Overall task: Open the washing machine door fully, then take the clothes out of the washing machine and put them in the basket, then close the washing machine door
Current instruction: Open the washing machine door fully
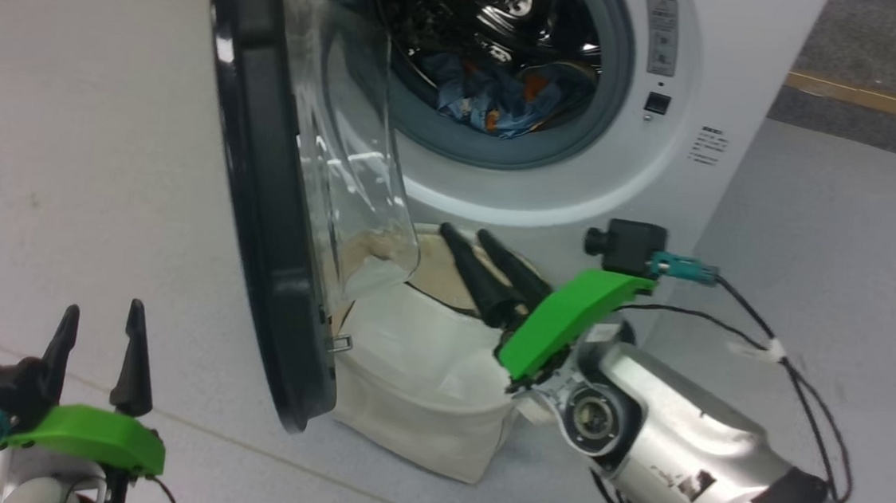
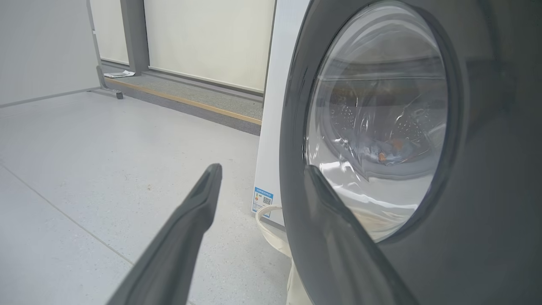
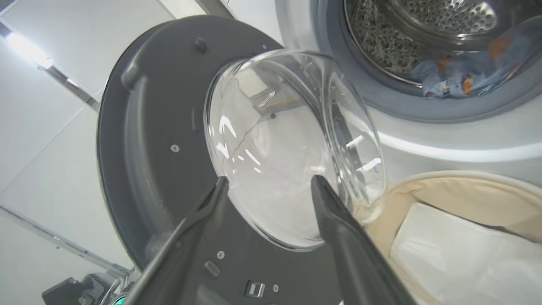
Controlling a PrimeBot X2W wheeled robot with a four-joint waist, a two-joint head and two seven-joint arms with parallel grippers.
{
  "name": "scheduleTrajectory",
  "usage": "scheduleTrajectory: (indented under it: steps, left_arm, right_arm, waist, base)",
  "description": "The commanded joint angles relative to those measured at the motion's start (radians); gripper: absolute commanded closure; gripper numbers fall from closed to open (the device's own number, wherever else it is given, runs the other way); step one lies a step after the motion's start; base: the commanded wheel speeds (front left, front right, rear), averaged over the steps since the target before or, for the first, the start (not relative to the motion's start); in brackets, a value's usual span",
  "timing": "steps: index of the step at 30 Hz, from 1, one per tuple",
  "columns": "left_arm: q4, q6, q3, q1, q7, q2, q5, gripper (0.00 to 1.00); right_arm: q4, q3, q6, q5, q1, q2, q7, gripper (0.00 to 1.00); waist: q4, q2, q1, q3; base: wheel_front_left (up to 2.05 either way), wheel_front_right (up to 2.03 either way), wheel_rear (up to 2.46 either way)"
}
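Note:
The washing machine [image 1: 739, 58] stands with its door [image 1: 261, 189] swung out to the left, edge-on in the head view. Blue clothes [image 1: 500, 100] with orange print lie in the steel drum, also seen as clothes [image 3: 457, 76] in the right wrist view. The cream basket [image 1: 418, 429] sits on the floor under the opening. My right gripper [image 1: 469, 236] hovers over the basket, open, nothing between its fingers; it faces the door's glass dome [image 3: 288, 148]. My left gripper [image 1: 104, 308] is open at the lower left, outside the door [image 2: 465, 190].
A plain white sheet [image 3: 465, 254] lies inside the basket [image 3: 444, 195]. Bare grey floor [image 1: 65, 133] spreads to the left of the door. A basket handle [image 2: 271, 224] shows by the washer's side panel [image 2: 279, 84]. A raised step [image 2: 190, 101] runs along the far wall.

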Motion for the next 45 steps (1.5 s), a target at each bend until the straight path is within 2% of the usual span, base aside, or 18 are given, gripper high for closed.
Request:
scheduleTrajectory:
  steps: [1,6,13,18,24,30,45]
  left_arm:
    - [-0.038,0.004,0.044,-0.025,0.001,0.043,-0.007,0.00]
    - [-0.061,0.007,0.061,-0.016,0.018,0.074,-0.016,0.00]
    - [-0.095,0.014,0.076,-0.004,0.034,0.099,-0.028,0.00]
    - [-0.112,0.019,0.076,0.005,0.042,0.104,-0.032,0.00]
    - [-0.117,0.020,0.065,0.018,0.046,0.102,-0.034,0.00]
    - [-0.116,0.023,0.051,0.031,0.047,0.094,-0.035,0.00]
    - [-0.113,0.019,0.031,0.053,0.040,0.088,-0.044,0.00]
  right_arm:
    - [-0.029,-0.025,0.001,-0.024,0.010,-0.004,-0.026,0.00]
    - [-0.029,-0.105,0.001,-0.151,0.052,-0.054,-0.052,0.00]
    - [-0.130,-0.393,0.001,-0.406,0.215,-0.085,-0.053,0.00]
    - [-0.189,-0.622,0.001,-0.668,0.356,-0.059,-0.053,0.00]
    - [-0.205,-0.753,0.001,-0.886,0.486,-0.014,-0.053,0.00]
    - [-0.200,-0.805,0.001,-0.968,0.548,0.025,-0.053,0.00]
    - [-0.165,-0.823,0.001,-0.998,0.530,0.035,-0.053,0.00]
  waist:
    - [-0.023,-0.0001,0.0001,-0.006]
    - [-0.066,-0.0001,0.0001,-0.006]
    - [-0.111,-0.0001,0.0001,-0.007]
    - [-0.123,-0.0001,0.0001,-0.010]
    - [-0.124,-0.0001,0.0001,-0.027]
    - [-0.125,-0.0001,0.0001,-0.037]
    - [-0.114,-0.0001,0.0001,-0.042]
  base:
    - [0.00,0.00,0.00]
    - [0.00,0.00,0.00]
    - [0.00,0.00,0.00]
    - [0.00,0.00,0.00]
    - [0.00,0.00,0.00]
    - [0.00,0.00,0.00]
    - [0.00,0.00,0.00]
